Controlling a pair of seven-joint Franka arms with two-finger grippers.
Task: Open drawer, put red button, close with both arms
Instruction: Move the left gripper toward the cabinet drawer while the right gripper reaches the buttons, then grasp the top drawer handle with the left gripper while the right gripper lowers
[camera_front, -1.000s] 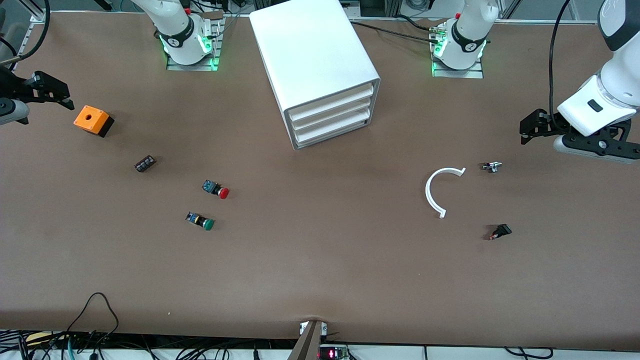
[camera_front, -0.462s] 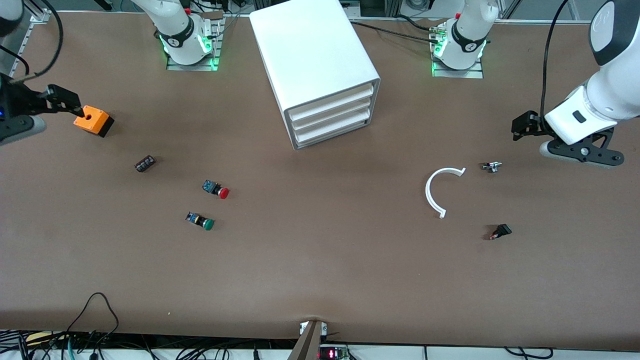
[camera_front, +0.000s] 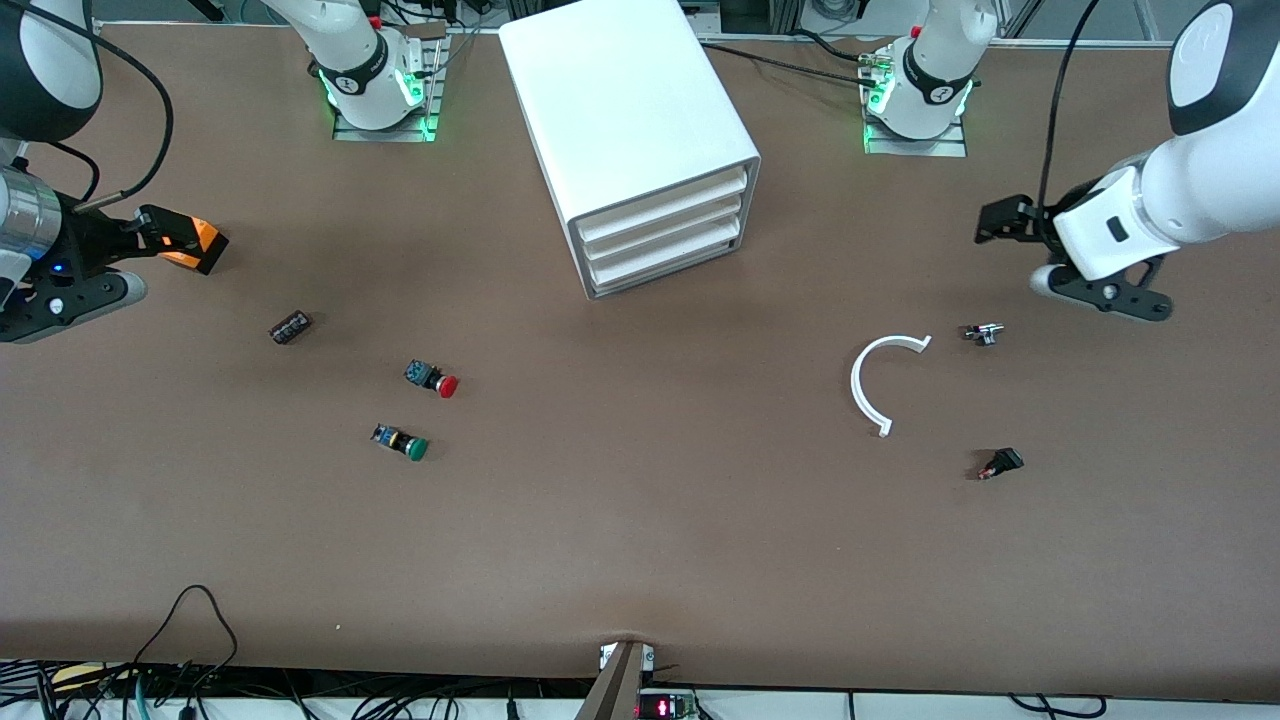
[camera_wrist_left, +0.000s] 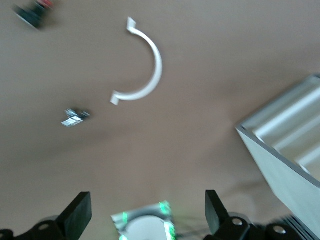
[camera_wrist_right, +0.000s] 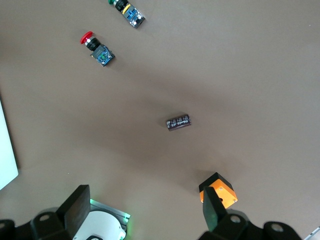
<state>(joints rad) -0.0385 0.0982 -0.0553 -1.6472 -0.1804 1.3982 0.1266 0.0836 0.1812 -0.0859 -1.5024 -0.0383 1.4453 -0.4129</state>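
The white cabinet (camera_front: 640, 130) stands between the arm bases, and all three of its drawers (camera_front: 665, 235) are pushed in. It also shows in the left wrist view (camera_wrist_left: 290, 145). The red button (camera_front: 437, 381) lies on its side toward the right arm's end, nearer to the front camera than the cabinet. It also shows in the right wrist view (camera_wrist_right: 97, 49). My right gripper (camera_front: 162, 228) hovers open and empty over the orange box (camera_front: 200, 243). It shows open in its own view (camera_wrist_right: 145, 210). My left gripper (camera_front: 1000, 218) is open and empty over bare table at the left arm's end, also open in its own view (camera_wrist_left: 146, 215).
A green-capped button (camera_front: 402, 442) lies beside the red one, nearer to the camera. A small black part (camera_front: 290, 327) lies between them and the orange box. At the left arm's end lie a white arc (camera_front: 880, 385), a small metal part (camera_front: 983, 333) and a black-red part (camera_front: 1000, 463).
Both arms have swung inward from the table's ends. The right gripper now covers part of the orange box. The left gripper has moved toward the cabinet.
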